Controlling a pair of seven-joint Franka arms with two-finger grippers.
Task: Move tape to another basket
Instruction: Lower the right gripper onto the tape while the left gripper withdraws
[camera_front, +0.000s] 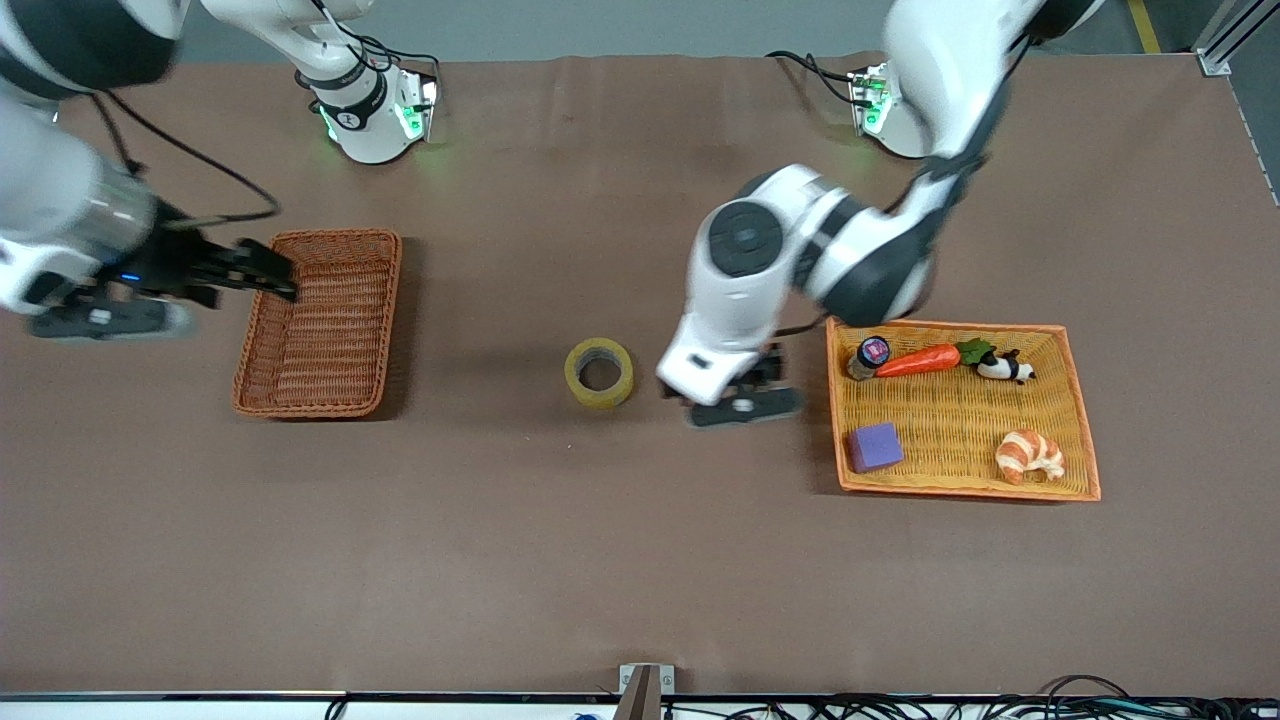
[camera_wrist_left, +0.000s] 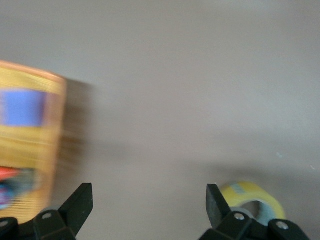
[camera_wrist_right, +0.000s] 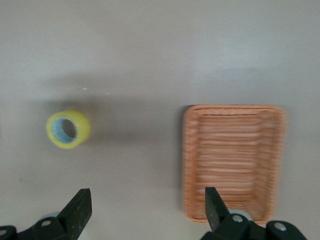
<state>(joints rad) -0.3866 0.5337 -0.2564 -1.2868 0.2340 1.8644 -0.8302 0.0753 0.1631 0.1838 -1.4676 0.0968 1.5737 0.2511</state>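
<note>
The tape (camera_front: 599, 372), a yellowish roll with a grey core, lies flat on the table between the two baskets. It also shows in the left wrist view (camera_wrist_left: 255, 201) and the right wrist view (camera_wrist_right: 68, 129). The reddish-brown basket (camera_front: 320, 322) stands toward the right arm's end and holds nothing; it shows in the right wrist view (camera_wrist_right: 232, 160) too. My left gripper (camera_front: 745, 395) is open and empty, high over bare table between the tape and the yellow tray; it shows in its wrist view (camera_wrist_left: 149, 192). My right gripper (camera_front: 265, 275) is open and empty over the basket's outer rim; it shows in its wrist view (camera_wrist_right: 147, 197).
A yellow-orange woven tray (camera_front: 1075, 420) at the left arm's end holds a purple cube (camera_front: 875, 447), a croissant (camera_front: 1030, 455), a carrot (camera_front: 920, 360), a small panda (camera_front: 1003, 368) and a small jar (camera_front: 868, 356). The tray's edge (camera_wrist_left: 50, 145) shows in the left wrist view.
</note>
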